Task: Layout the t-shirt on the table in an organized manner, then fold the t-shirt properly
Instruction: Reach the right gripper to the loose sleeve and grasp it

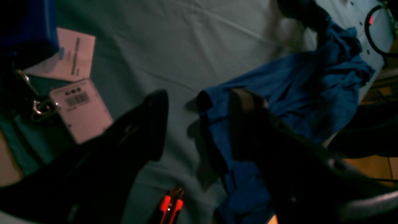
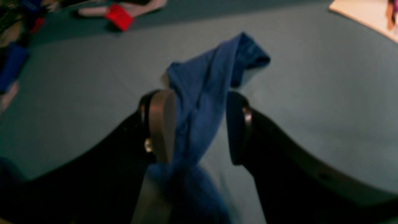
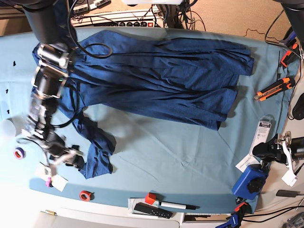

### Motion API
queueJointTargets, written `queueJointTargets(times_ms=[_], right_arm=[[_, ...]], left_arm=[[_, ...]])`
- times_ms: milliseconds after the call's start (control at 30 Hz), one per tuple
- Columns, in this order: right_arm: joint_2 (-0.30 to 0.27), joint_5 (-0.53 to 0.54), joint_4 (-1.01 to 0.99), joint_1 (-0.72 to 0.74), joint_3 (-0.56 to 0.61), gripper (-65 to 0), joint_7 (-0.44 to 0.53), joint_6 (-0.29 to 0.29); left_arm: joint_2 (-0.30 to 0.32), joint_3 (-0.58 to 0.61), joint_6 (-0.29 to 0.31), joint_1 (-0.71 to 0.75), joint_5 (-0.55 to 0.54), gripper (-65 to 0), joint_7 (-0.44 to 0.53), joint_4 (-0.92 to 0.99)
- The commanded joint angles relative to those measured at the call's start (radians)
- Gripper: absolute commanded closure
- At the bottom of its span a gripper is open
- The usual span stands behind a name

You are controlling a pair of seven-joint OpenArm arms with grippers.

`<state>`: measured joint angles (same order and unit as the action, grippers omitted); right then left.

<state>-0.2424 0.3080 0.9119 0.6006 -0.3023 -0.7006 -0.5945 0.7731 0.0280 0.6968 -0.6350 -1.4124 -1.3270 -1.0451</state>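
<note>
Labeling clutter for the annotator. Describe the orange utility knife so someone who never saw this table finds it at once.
Start at the teal table and the big blue t-shirt spread across it. Follow the shirt to its end on the base view's right; just past it, by the table's edge, lies the utility knife. It is the only long orange-and-black tool there; the badge below it is white.

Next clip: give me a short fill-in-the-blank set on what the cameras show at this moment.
1. The t-shirt is dark ____ in color.
2. In the right wrist view, a strip of shirt hangs between the right tool's ____ jaws.
3. The orange-handled cutter lies near the table's ____ edge in the base view.

Missing words: blue; open; right
</note>
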Motion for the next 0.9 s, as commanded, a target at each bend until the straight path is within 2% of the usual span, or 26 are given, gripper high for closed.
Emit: queueJointTargets(times_ms=[0, 100, 267, 533, 700, 733, 767, 833, 867], right_arm=[[0.001, -0.031, 0.014, 0.025, 0.012, -26.3, 0.044, 0.014], [0.039, -0.158, -0.043, 0.014, 0.037, -26.3, 0.122, 0.071], [0.048, -0.177, -0.224, 0.017, 0.034, -26.3, 0.240, 0.089], [0.058, -0.070, -0.266, 0.018, 0.033, -26.3, 0.225, 0.087], [0.108, -0.061, -0.266, 0.018, 0.033, -25.9, 0.222, 0.087], [0.119, -0.061, -0.266, 0.017, 0.033, -24.3, 0.224, 0.088], [0.130, -0.062, -0.266, 0.017, 0.033, -19.7, 0.224, 0.088], [0.142, -0.062, -0.266, 0.018, 0.033, -2.3, 0.226, 0.088], [0.145, -0.063, -0.265, 0.018, 0.033, 0.0, 0.225, 0.087]], left_arm=[[0.023, -0.007, 0.001, -0.032, -0.007, -31.8, 0.019, -0.012], [0.027, -0.007, 0.001, -0.032, 0.015, -31.8, 0.019, -0.012], [0.027, -0.007, 0.001, -0.032, 0.014, -31.8, 0.020, -0.012], [0.027, -0.007, 0.001, -0.032, 0.014, -31.8, 0.020, -0.012], [0.027, -0.007, 0.001, -0.032, 0.013, -31.7, 0.020, -0.012], [0.027, -0.007, 0.001, -0.032, 0.014, -31.7, 0.020, -0.012], [0.027, -0.007, 0.001, -0.032, 0.014, -31.7, 0.020, -0.012], [0.027, -0.007, 0.001, -0.032, 0.014, -31.7, 0.020, -0.012], [0.027, -0.007, 0.001, -0.032, 0.014, -31.7, 0.020, -0.012]])
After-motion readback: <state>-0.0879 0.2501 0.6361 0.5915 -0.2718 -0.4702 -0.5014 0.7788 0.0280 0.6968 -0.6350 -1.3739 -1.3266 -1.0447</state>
